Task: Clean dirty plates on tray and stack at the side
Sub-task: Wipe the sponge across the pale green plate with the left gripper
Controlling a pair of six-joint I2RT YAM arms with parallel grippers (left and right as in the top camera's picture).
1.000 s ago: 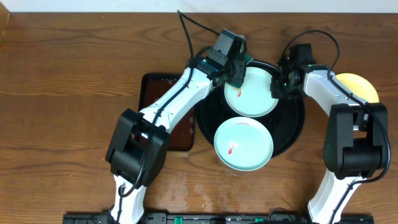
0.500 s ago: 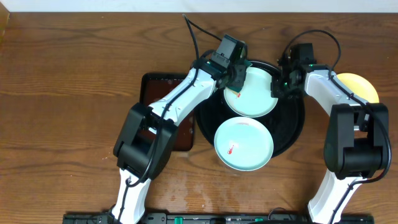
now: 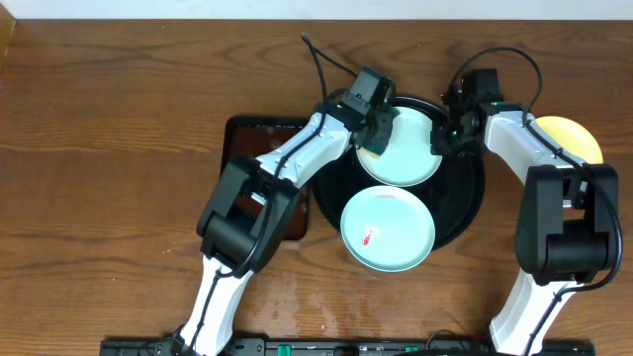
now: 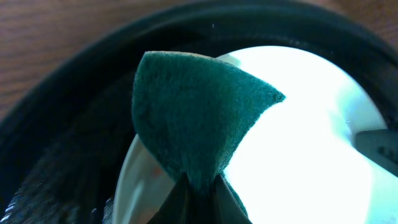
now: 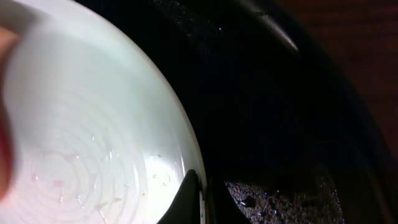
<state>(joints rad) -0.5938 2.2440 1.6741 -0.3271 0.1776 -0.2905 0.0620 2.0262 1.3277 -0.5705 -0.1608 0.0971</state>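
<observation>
Mint near plate (image 3: 388, 229) sits on the tray (image 3: 463, 206), red smear unwiped. Behind it, the left jaws pinch the sponge (image 4: 193, 118) on the far plate (image 3: 407, 153); the right jaws clamp its rim. Yellow plate (image 3: 572, 136) lies aside on the worktop (image 3: 119, 148), seemingly done.

Prob. robotics lab bench: 2 arms (image 3: 297, 158) on base rail (image 3: 297, 348), loose cable (image 3: 318, 61), plain wood-grain table (image 3: 99, 148).
</observation>
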